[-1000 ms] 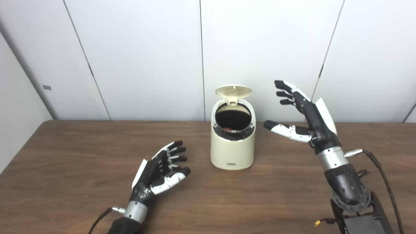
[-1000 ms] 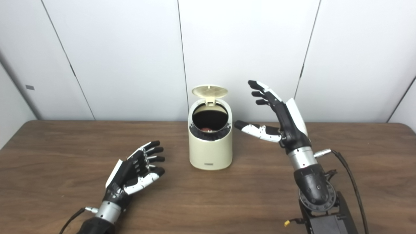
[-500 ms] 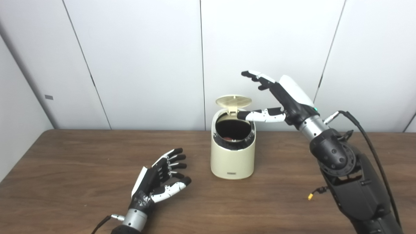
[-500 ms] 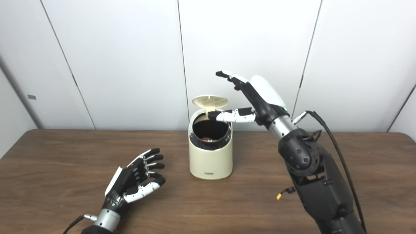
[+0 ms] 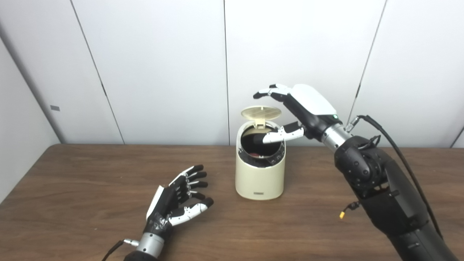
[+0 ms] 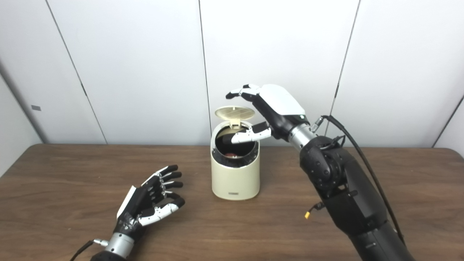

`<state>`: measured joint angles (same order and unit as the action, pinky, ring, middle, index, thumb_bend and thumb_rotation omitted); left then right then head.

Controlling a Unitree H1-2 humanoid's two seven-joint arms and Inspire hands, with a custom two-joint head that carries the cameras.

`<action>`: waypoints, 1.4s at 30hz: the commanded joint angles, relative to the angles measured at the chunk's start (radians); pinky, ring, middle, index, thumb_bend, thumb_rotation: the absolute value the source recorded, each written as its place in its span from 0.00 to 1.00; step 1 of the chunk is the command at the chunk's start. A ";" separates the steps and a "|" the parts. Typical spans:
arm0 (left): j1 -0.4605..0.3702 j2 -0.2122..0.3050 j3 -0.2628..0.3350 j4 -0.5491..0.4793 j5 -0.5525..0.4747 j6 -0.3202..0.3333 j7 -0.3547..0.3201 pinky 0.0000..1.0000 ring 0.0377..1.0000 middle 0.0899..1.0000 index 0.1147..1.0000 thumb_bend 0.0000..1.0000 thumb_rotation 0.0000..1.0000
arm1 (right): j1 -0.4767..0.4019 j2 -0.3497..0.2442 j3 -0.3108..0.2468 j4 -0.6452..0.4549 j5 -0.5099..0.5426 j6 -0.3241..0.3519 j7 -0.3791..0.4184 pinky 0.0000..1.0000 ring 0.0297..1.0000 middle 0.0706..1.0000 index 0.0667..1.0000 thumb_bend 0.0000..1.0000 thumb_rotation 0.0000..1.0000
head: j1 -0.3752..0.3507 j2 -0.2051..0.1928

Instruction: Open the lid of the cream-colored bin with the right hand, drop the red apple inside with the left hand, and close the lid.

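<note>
The cream-colored bin [image 5: 259, 170] stands mid-table with its round lid [image 5: 261, 112] tipped up and back on its hinge. A bit of the red apple [image 5: 256, 154] shows deep inside the dark opening. My right hand [image 5: 295, 108] hovers open over the bin, palm down, fingers arched above the raised lid and thumb reaching across the opening. My left hand [image 5: 179, 197] hovers open above the table to the bin's lower left, palm sideways, holding nothing.
A brown wooden table [image 5: 90, 188] carries everything. White wall panels [image 5: 163, 65] rise just behind the bin. My right forearm [image 5: 380, 188] with its black cable stretches across the table's right side.
My right hand has swung left from beside the bin to above the raised lid, turning palm down. The camera tilted slightly. The left hand barely moved.
</note>
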<state>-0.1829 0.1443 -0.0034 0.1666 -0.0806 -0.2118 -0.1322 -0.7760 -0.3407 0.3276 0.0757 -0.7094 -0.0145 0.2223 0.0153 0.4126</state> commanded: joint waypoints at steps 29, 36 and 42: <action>-0.017 -0.013 0.006 -0.032 0.014 -0.005 0.009 0.58 0.72 0.79 0.84 0.71 0.18 | 0.009 -0.069 0.036 -0.032 -0.209 -0.234 -0.102 0.95 0.86 0.65 0.66 0.77 0.62 | 0.028 0.033; -0.019 -0.009 0.011 -0.036 0.014 0.008 0.012 0.58 0.71 0.79 0.83 0.71 0.19 | 0.047 -0.063 0.040 -0.081 -0.244 -0.223 -0.060 0.96 0.88 0.67 0.67 0.74 0.63 | 0.028 0.050; -0.017 -0.009 0.012 -0.039 0.022 0.011 0.018 0.58 0.71 0.79 0.83 0.73 0.21 | 0.084 -0.046 0.045 -0.081 -0.245 -0.235 -0.078 0.98 0.88 0.66 0.67 0.74 0.64 | 0.027 0.058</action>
<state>-0.1850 0.1341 0.0031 0.1632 -0.0705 -0.1895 -0.1237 -0.6607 -0.3859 0.3760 0.0223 -0.9515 -0.2377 0.1623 0.0414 0.4694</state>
